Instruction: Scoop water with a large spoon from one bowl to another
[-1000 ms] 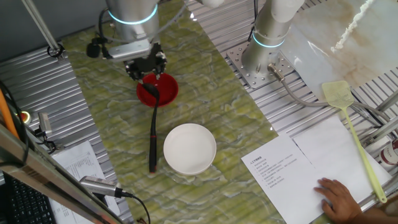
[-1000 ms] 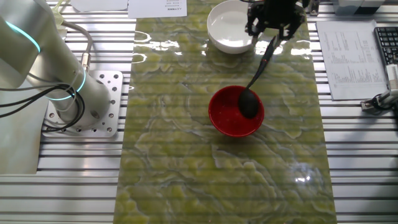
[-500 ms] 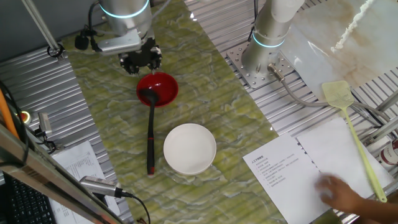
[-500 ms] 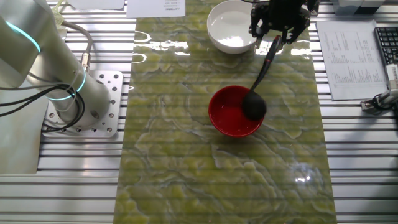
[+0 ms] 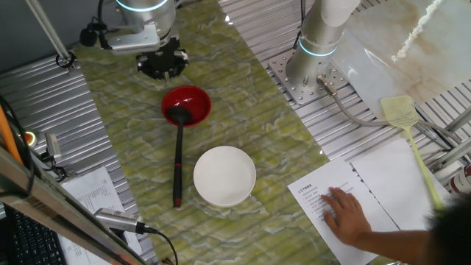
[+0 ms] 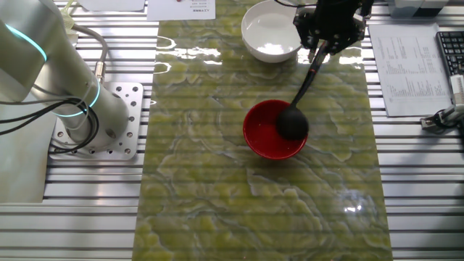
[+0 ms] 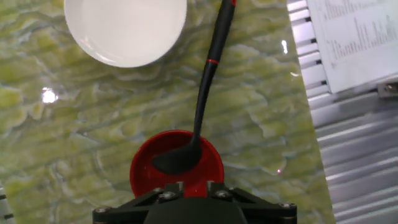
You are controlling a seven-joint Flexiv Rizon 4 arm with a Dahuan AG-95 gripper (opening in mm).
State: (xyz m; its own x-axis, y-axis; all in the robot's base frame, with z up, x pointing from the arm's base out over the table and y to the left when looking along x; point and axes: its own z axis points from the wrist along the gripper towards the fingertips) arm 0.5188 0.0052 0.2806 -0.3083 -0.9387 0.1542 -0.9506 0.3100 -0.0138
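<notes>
The black two-finger gripper [image 5: 163, 62] hangs above the green marbled mat [image 5: 243, 110], holding nothing; its jaws are nearly shut. The long-handled black ladle [image 5: 178, 151] lies with its cup in the small glossy red bowl [image 5: 187, 105]. The wider plain white bowl [image 5: 224, 175] sits just beside its handle.

green marbled mat [image 5: 243, 96], ribbed metal table [image 5: 44, 103]

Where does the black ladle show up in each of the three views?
One fixed view: the black ladle is left of centre, cup in the red bowl, handle running toward the bottom edge.
The other fixed view: ladle upper right of centre.
Hand view: ladle centre, handle running to the top edge.
Shared landmark: the white bowl beside the handle.
</notes>
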